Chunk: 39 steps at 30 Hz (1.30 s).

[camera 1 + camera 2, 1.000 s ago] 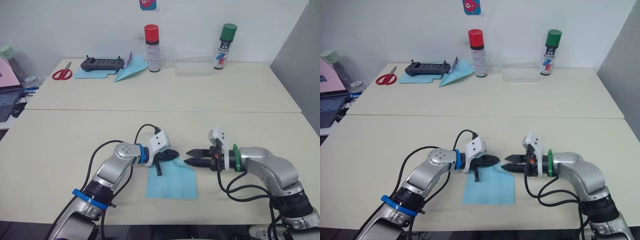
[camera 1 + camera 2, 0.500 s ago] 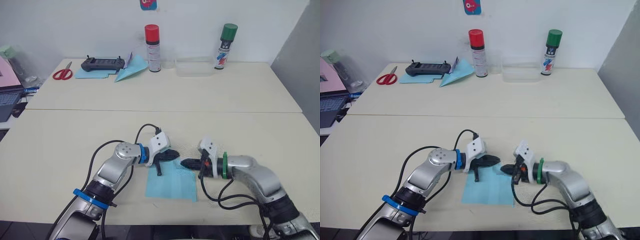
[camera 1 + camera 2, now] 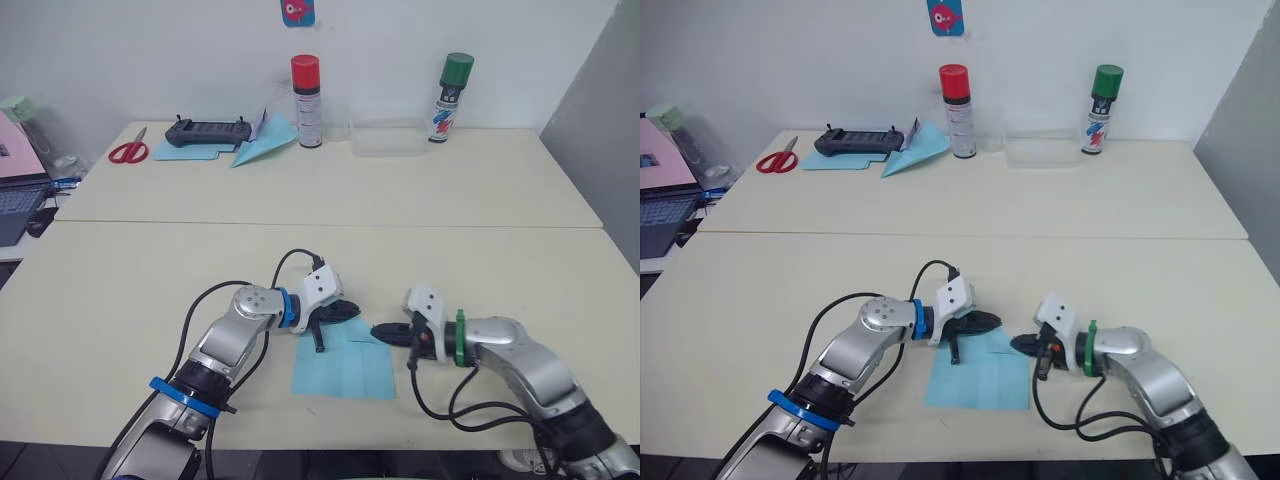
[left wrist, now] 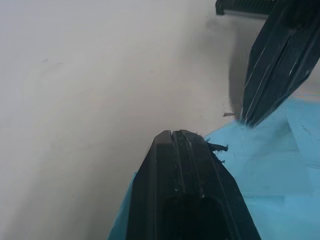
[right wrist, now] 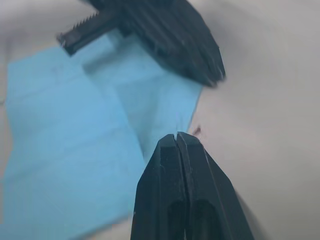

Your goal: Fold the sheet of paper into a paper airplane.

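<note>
Light blue and thin, the sheet of paper (image 3: 344, 366) lies flat on the near cream table (image 3: 120, 300), a creased rectangle with fold lines crossing it and its far right corner folded down at a slant; the tabletop is smooth and matt, with a seam where it meets a second table behind

The left gripper (image 3: 345, 310) rests at the sheet's far edge, its two black ribbed fingers pressed together with nothing between them, tips lying on the blue paper; a toothed black bar juts from its side toward the sheet; the right gripper (image 3: 385, 331) sits at the sheet's far right corner, fingers likewise closed flat against each other and empty, tips at the paper's edge, just beside the left gripper's tips but apart from them

Well beyond the sheet, along the far table's back edge: a red-capped spray can (image 3: 305, 87); to the right of it a clear plastic box (image 3: 386, 137) and a green-capped spray can (image 3: 446, 84); to the left of the red-capped can a sharp-nosed blue paper dart (image 3: 262, 139), a black controller (image 3: 205, 129) on another flat blue sheet (image 3: 180, 148), and red-handled scissors (image 3: 127, 150)
</note>
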Available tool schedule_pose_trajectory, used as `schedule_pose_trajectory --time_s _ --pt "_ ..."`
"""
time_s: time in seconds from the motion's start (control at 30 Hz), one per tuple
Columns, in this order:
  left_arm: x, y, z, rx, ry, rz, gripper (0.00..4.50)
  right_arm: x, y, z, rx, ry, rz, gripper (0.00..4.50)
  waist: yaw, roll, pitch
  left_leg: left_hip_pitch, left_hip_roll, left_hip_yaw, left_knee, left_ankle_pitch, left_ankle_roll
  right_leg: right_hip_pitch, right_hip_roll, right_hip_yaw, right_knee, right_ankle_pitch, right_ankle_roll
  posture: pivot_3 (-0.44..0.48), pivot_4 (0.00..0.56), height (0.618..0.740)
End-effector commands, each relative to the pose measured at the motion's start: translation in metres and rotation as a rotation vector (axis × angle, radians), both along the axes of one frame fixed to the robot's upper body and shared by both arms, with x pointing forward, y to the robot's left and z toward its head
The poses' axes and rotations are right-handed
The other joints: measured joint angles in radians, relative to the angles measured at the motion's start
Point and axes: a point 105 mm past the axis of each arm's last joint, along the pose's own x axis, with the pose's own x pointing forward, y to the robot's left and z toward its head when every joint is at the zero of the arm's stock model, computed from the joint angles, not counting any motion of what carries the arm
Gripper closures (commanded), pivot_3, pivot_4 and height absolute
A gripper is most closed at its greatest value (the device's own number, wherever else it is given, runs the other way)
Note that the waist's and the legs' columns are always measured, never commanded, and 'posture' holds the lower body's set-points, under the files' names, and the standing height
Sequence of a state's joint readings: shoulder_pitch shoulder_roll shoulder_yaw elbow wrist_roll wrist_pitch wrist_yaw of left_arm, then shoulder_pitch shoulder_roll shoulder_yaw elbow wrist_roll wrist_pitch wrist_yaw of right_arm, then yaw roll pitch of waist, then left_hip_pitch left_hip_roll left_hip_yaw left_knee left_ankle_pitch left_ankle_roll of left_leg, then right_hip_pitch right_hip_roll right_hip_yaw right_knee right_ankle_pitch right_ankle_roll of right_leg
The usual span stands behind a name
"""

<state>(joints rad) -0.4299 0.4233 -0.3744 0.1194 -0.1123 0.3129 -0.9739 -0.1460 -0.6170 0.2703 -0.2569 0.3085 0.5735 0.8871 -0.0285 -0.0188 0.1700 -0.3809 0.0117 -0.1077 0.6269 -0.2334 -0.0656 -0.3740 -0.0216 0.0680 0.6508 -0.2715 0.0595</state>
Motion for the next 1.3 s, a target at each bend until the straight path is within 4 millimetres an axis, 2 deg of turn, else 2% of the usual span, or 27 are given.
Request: schedule_pose_trajectory --time_s 0.03,0.13,0.3,0.37,0.67,0.8,1.0,1.13,1.2,1.3 --pt "-0.008 0.010 -0.030 0.089 0.085 0.020 4.50 -0.016 -0.020 -0.017 -0.061 0.092 -0.010 4.48 0.000 0.001 -0.003 0.000 0.000 0.000 0.000 0.000 0.000 0.001 0.000 0.000 -0.001 0.000 0.000 0.000 0.150 0.740" --pt "-0.007 0.010 -0.030 0.087 0.084 0.022 4.50 -0.017 -0.022 -0.004 -0.029 0.059 0.001 4.48 0.000 0.000 -0.005 -0.001 0.000 0.000 0.000 -0.001 -0.001 0.001 0.000 0.000 -0.004 0.000 0.000 0.000 0.150 0.740" --pt "-0.006 0.010 -0.029 0.082 0.083 0.024 4.50 0.006 -0.011 0.037 0.066 -0.121 0.018 4.48 -0.001 0.000 -0.005 -0.001 0.000 0.000 0.000 -0.001 -0.001 0.001 0.000 0.000 -0.004 0.000 -0.001 0.000 0.150 0.740" --pt "-0.006 0.010 -0.029 0.080 0.083 0.023 4.50 0.011 -0.004 0.043 0.093 -0.146 0.025 4.48 -0.002 0.000 -0.005 -0.001 0.000 0.000 0.000 -0.001 -0.001 0.001 0.000 0.001 -0.004 0.000 -0.001 0.000 0.150 0.740" --pt "-0.006 0.008 -0.027 0.072 0.079 0.021 4.50 0.010 0.011 0.026 0.073 -0.118 0.073 4.48 0.000 0.000 -0.005 -0.002 0.000 0.000 0.000 -0.001 -0.001 0.001 0.000 0.000 -0.004 0.001 0.002 0.000 0.150 0.740" --pt "-0.004 0.009 -0.023 0.068 0.061 0.016 4.50 0.001 0.019 -0.004 -0.019 -0.069 0.130 4.48 -0.001 0.001 -0.005 -0.001 0.000 0.000 0.000 -0.001 -0.001 0.001 0.000 0.000 -0.004 0.000 0.000 0.000 0.150 0.740" --pt "0.007 0.002 -0.006 0.006 0.018 0.039 4.50 0.001 0.018 -0.010 -0.035 -0.065 0.137 4.48 -0.001 0.001 -0.005 -0.001 0.000 0.000 0.000 -0.001 -0.001 0.001 0.000 0.000 -0.004 0.000 0.000 0.000 0.150 0.740" --pt "0.000 -0.022 0.024 -0.162 0.021 0.006 4.50 0.005 0.017 -0.012 -0.056 -0.085 0.134 4.48 -0.004 0.001 -0.005 -0.001 0.000 0.000 0.000 -0.001 -0.001 0.001 0.000 0.000 -0.004 0.001 0.001 0.000 0.150 0.740" --pt "-0.008 -0.028 0.022 -0.159 0.039 -0.016 4.50 0.006 0.016 -0.013 -0.064 -0.087 0.129 4.48 -0.004 0.001 -0.005 -0.002 0.000 0.000 0.000 -0.001 -0.001 0.000 0.000 0.000 -0.004 0.001 0.002 0.000 0.150 0.740" --pt "-0.015 -0.027 0.009 -0.113 0.083 -0.016 4.50 0.006 0.015 -0.015 -0.066 -0.082 0.124 4.48 -0.010 0.001 -0.004 -0.001 0.000 0.000 -0.002 -0.001 -0.001 -0.001 0.001 0.000 -0.004 0.001 0.002 0.000 0.150 0.740"
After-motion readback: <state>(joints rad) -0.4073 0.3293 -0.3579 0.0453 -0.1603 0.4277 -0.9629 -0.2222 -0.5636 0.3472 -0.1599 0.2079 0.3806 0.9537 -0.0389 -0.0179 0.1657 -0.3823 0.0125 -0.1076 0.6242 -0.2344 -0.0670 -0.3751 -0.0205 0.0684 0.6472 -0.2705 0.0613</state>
